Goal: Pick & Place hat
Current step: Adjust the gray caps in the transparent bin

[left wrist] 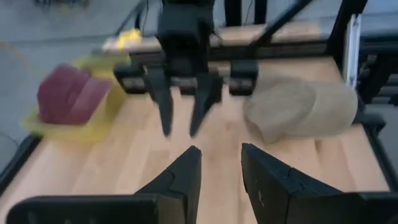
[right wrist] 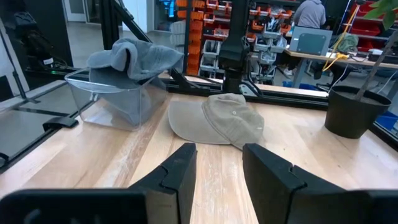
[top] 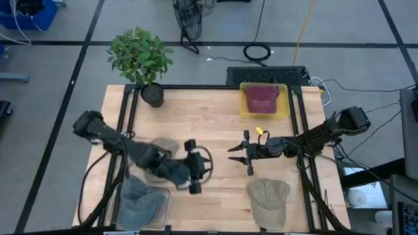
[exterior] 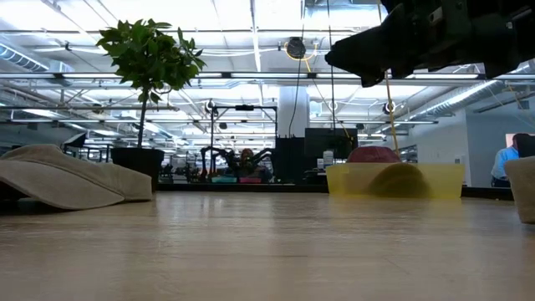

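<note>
we see the tan hat lying brim toward the table's front edge. the yellow bin holds a maroon hat; the clear bin holds a grey hat. the left claw and the right claw are both partly open, holding nothing.

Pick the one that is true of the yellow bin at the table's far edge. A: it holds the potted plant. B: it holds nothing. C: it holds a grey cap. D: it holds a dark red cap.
D: the high view shows a dark red cap lying inside the yellow bin; the grey cap sits in the clear bin at the near left corner, and the potted plant stands on the table by itself.
</note>
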Controlling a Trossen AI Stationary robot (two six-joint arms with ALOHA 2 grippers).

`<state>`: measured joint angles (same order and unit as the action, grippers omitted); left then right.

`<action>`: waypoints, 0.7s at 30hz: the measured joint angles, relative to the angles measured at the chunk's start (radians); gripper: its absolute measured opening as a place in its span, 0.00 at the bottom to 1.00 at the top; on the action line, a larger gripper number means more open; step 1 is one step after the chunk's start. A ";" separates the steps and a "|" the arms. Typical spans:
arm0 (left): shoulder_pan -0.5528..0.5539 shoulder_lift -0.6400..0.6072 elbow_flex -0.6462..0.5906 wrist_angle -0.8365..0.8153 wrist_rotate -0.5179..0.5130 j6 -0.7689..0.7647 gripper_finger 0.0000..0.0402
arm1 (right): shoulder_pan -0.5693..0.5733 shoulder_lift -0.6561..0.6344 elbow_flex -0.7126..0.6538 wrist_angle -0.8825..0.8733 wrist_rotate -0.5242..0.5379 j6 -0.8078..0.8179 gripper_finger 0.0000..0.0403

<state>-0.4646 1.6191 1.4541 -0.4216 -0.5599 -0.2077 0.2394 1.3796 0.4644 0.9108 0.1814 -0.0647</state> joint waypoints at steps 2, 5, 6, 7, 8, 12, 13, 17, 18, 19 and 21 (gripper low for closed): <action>0.029 -0.051 -0.092 0.163 0.048 0.056 0.29 | 0.000 0.001 0.000 -0.005 0.000 0.000 0.30; 0.058 -0.149 -0.251 0.348 0.090 0.118 0.29 | 0.000 0.000 0.000 -0.011 0.000 0.000 0.30; 0.070 -0.178 -0.296 0.425 0.111 0.134 0.29 | 0.000 0.000 -0.001 -0.012 0.000 0.000 0.30; 0.079 -0.211 -0.346 0.476 0.122 0.146 0.29 | 0.000 0.001 -0.001 -0.010 0.000 0.000 0.30; 0.084 -0.242 -0.392 0.510 0.125 0.150 0.29 | 0.000 0.000 -0.001 -0.009 0.000 0.000 0.30; 0.084 -0.337 -0.536 0.679 0.146 0.171 0.29 | 0.000 0.000 -0.001 -0.007 0.000 0.000 0.30; 0.079 -0.359 -0.553 0.694 0.152 0.173 0.29 | 0.000 0.000 -0.001 -0.007 0.000 0.000 0.30; 0.060 -0.446 -0.591 0.696 0.148 0.177 0.29 | 0.000 0.000 -0.001 -0.011 0.000 0.000 0.30; 0.054 -0.462 -0.597 0.687 0.146 0.177 0.29 | 0.000 0.000 -0.001 -0.009 0.000 -0.001 0.30; 0.046 -0.470 -0.605 0.678 0.144 0.177 0.29 | 0.000 0.000 -0.001 -0.006 0.000 -0.001 0.30; 0.030 -0.479 -0.614 0.677 0.143 0.182 0.29 | 0.000 0.000 -0.001 -0.008 0.000 -0.001 0.30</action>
<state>-0.4350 1.1400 0.8404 0.2551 -0.4167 -0.0260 0.2394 1.3796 0.4637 0.9025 0.1814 -0.0654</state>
